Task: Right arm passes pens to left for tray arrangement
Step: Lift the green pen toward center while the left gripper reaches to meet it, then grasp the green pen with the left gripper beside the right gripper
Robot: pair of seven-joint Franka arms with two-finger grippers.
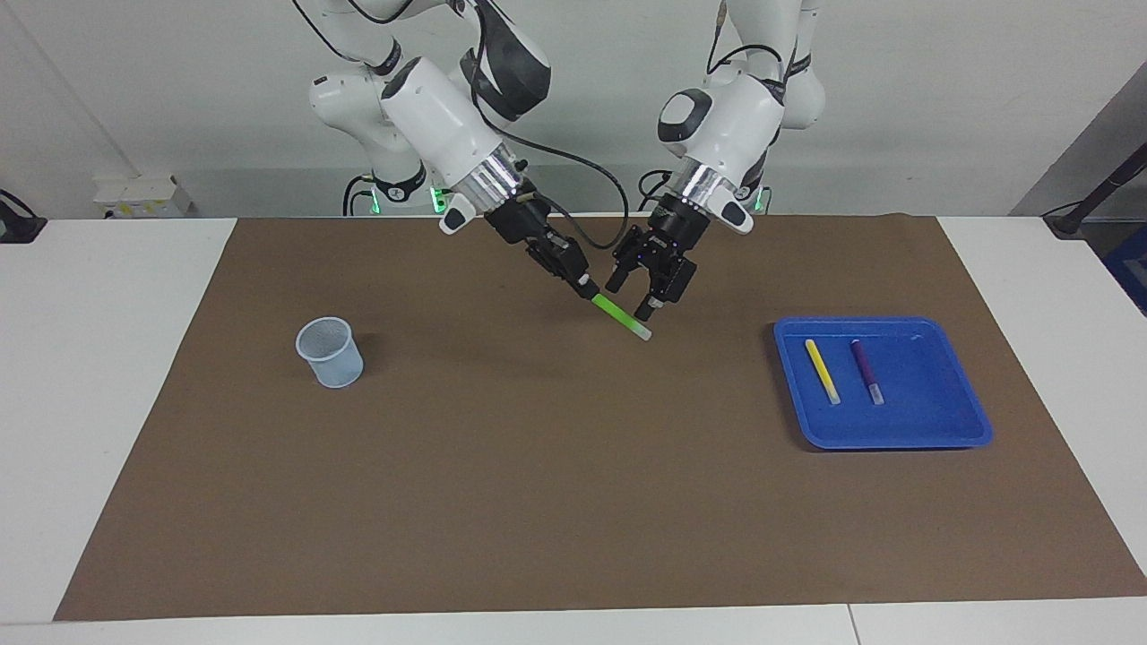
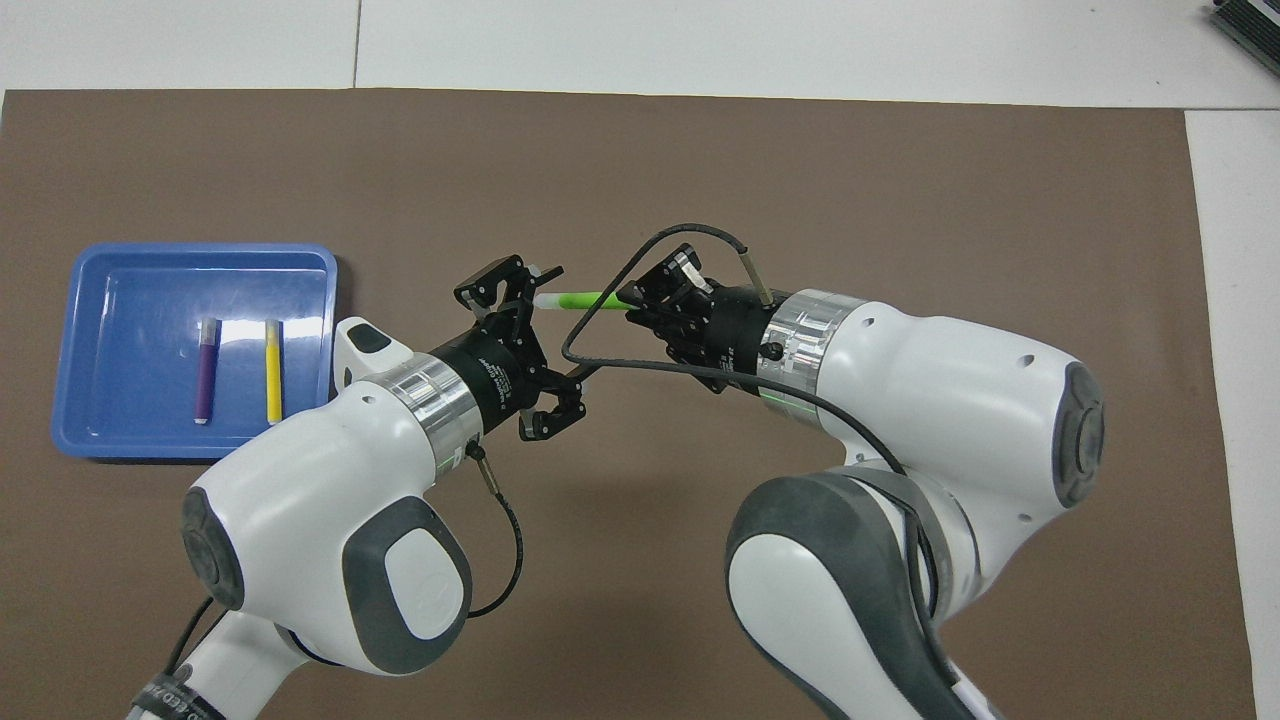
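My right gripper [image 1: 582, 285] is shut on the bright green pen [image 1: 618, 315] and holds it slanted above the middle of the brown mat; it also shows in the overhead view [image 2: 635, 297]. The pen's [image 2: 585, 299] pale end points toward my left gripper [image 1: 633, 296], which is open with one finger close beside that end, not closed on it. In the overhead view my left gripper [image 2: 535, 345] has its fingers wide apart. The yellow pen [image 1: 822, 371] and the purple pen [image 1: 866, 370] lie side by side in the blue tray [image 1: 923, 394] at the left arm's end of the table.
A small pale mesh cup [image 1: 331, 352] stands on the mat toward the right arm's end. The brown mat [image 1: 556, 484] covers most of the white table. A black cable loops by the right wrist [image 2: 600, 330].
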